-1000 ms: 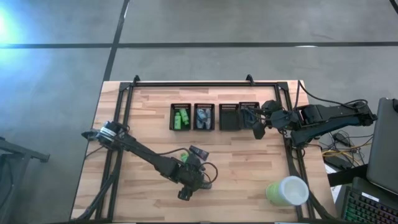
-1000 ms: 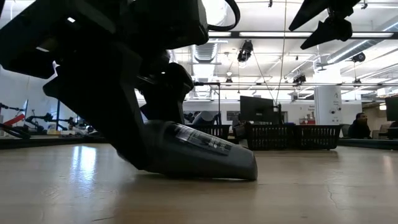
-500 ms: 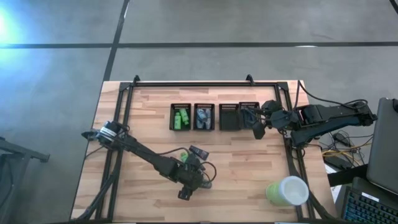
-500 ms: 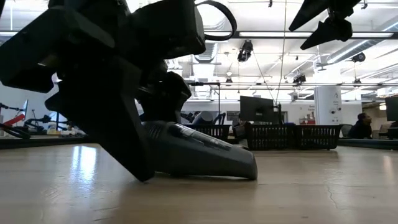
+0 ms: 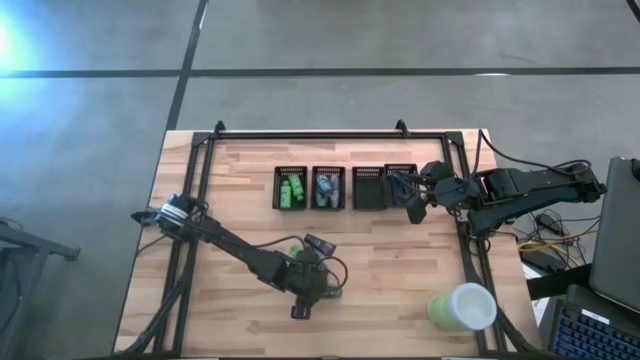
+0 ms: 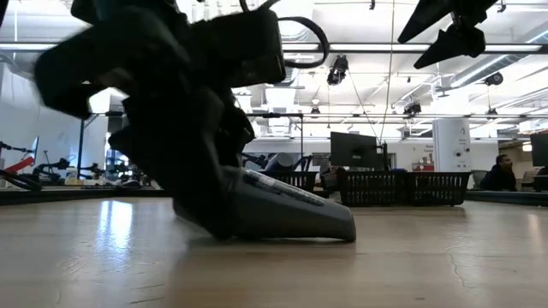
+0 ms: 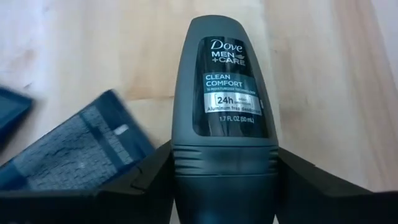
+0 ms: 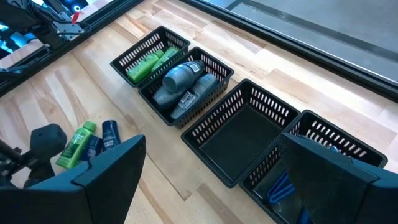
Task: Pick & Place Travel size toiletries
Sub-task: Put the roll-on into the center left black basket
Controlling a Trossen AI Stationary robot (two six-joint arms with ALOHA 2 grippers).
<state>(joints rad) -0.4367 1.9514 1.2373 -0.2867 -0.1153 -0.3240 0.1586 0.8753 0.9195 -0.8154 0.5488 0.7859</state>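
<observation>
Grey tapered deodorant tube (image 7: 225, 118) lying on desk (image 7: 323, 81), between left gripper (image 7: 225, 186) jaws, which flank its cap closely. Label: "Dove MEN+CARE CLEAN COMFORT 24h". Right gripper (image 5: 414, 207) jaws wide, empty, above the bins (image 8: 242, 134).

Grey tapered roll-on deodorant tube (image 7: 225, 118) with dark printed label, lying on its side on pale wooden surface (image 7: 323, 74), wide end between the dark fingers of the left tool (image 7: 225, 186). Beside it, a dark blue flat packet (image 7: 74, 149). Bright green tubes (image 8: 147, 62) filling one black mesh bin, grey tubes (image 8: 180, 84) the next. Green tube (image 8: 76, 144) and dark blue sticks (image 8: 109, 134) loose nearby.
</observation>
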